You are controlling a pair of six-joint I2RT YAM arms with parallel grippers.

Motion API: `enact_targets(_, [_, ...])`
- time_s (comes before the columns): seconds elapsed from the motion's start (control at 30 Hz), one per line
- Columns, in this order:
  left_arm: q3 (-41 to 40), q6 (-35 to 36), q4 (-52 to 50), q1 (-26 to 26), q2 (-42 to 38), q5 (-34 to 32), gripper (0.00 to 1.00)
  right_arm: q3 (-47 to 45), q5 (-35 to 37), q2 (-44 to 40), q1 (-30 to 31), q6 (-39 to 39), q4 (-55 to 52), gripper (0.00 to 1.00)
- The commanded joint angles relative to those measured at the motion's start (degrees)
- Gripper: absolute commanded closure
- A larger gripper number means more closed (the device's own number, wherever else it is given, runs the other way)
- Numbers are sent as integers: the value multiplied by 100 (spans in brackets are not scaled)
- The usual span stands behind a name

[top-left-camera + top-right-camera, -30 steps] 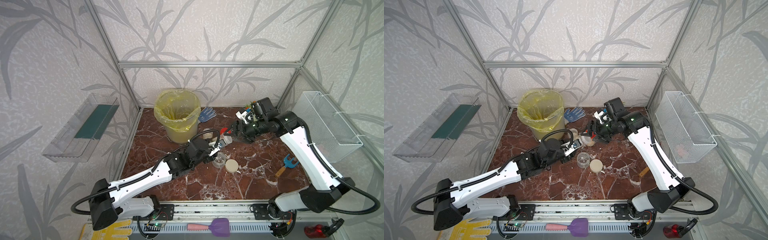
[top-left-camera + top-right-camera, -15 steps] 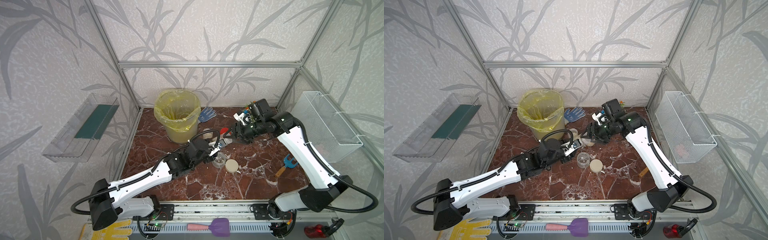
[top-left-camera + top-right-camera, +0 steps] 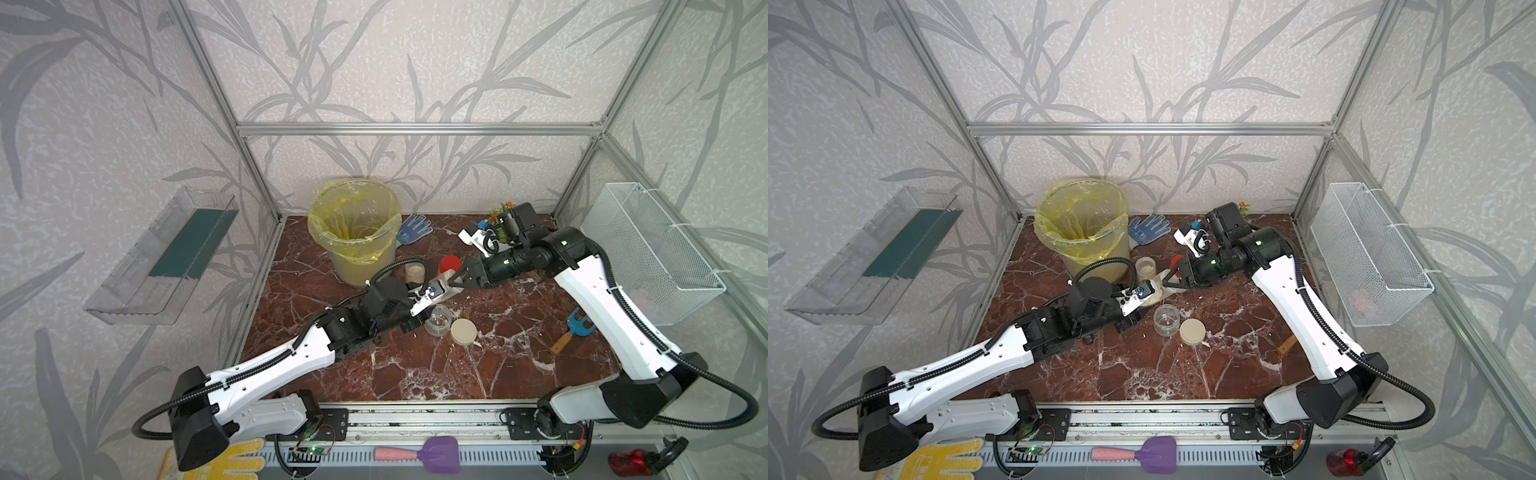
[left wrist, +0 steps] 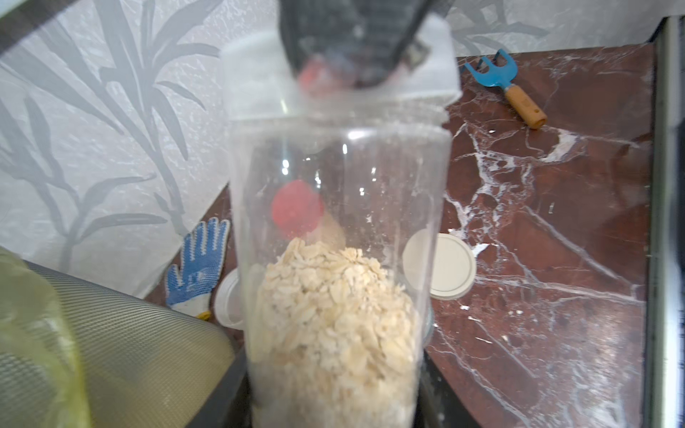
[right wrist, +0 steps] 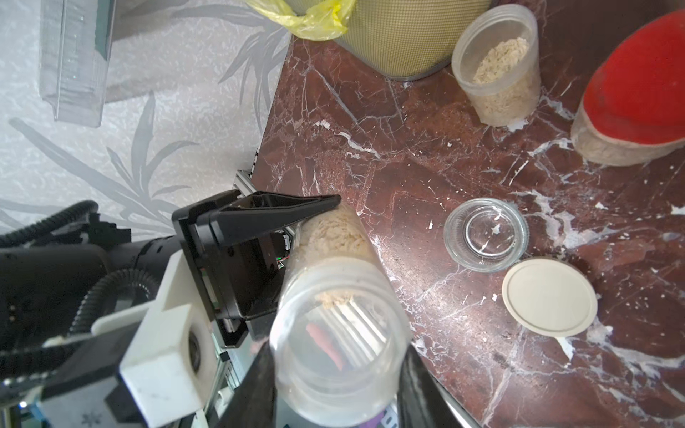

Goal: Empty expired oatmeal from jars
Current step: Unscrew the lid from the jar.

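Four jars, one done by the look of it. Nearest on the table (image 3: 415, 374): beige lid (image 3: 464, 331) lying flat, just beside open squat jar (image 3: 438, 321), empty but for crumbs, so likely tipped out already. Next, up in the air: slim jar (image 4: 341, 166) clenched at its bottom end by left pincer (image 3: 441, 286), tilted, with oatmeal (image 4: 333, 315) piled at that end, away from clear lid (image 5: 339, 355), probably to keep flakes in while opening. Right pincer (image 3: 457, 277) around that lid, one finger on each side; hard to tell if squeezing yet. Likely plan: hold with one, twist with other. Farther back, red-capped jar (image 3: 450, 263) and second slim jar (image 3: 414, 272), both with oatmeal inside, waiting near bucket (image 3: 361, 262) with yellow liner, handy for pouring. Farthest, blue glove (image 3: 413, 226), not needed.
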Motion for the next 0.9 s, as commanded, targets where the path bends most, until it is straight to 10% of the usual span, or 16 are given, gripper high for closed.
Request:
enact_targets(0.0, [47,-468,869,-58,-45,1273,100,-131,-1202,-130,223,-1284,616,89])
enact_targets(0.87, [-383,-846,1039,30,-644,2477,100,257,-1905,175,299,-6560,-177,88])
